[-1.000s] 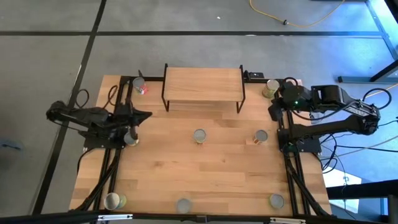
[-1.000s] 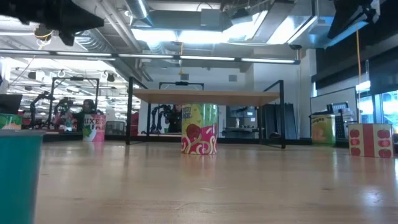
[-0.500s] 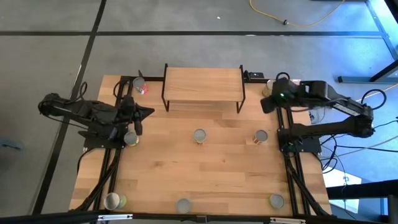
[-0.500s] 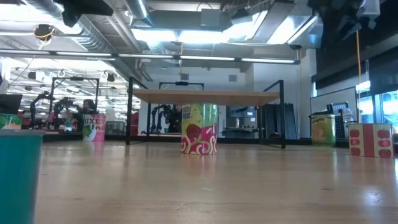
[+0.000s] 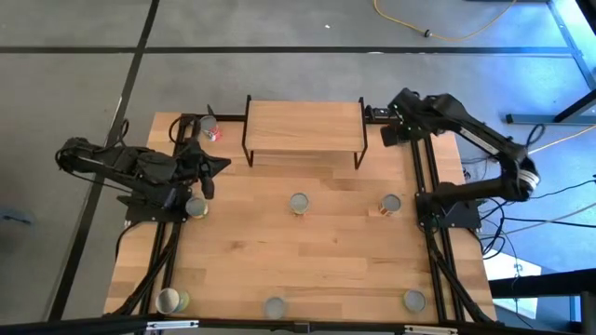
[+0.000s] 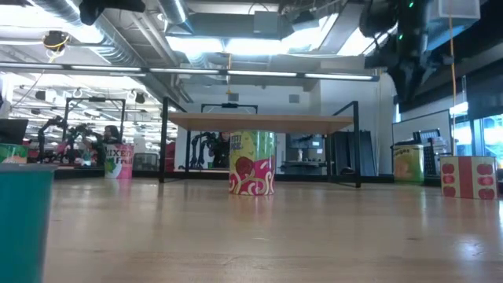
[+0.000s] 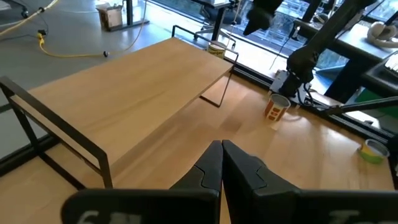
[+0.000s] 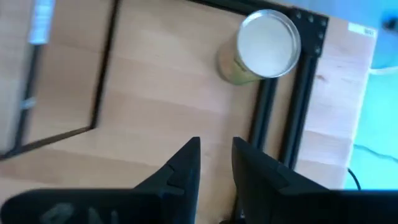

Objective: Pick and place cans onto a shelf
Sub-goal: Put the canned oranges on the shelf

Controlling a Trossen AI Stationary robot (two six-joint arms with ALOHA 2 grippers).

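Note:
The shelf (image 5: 303, 126) stands on thin black legs at the table's far middle, its wooden top board bare. Several cans stand upright on the table: one with a red label (image 5: 209, 128) left of the shelf, one (image 5: 298, 203) and another (image 5: 390, 204) in front of it, more along the near edge. A yellow-green can (image 8: 267, 46) stands at the far right corner. My right gripper (image 5: 386, 132) hovers open near that can, pointing down, nothing between its fingers (image 8: 186, 165). My left gripper (image 7: 221, 149) is shut and empty, left of the shelf, raised.
A can (image 5: 196, 207) stands close by my left arm's base. Black frame rails (image 8: 273, 118) run along the table's right edge beside the yellow-green can. Bare wood lies between the shelf and the middle cans. Cables trail off the right side.
My right gripper has swung from the table's right edge toward the far edge and the shelf's right end, tipping to point more steeply down, and now covers the far right can in the high view. My left gripper has risen a little.

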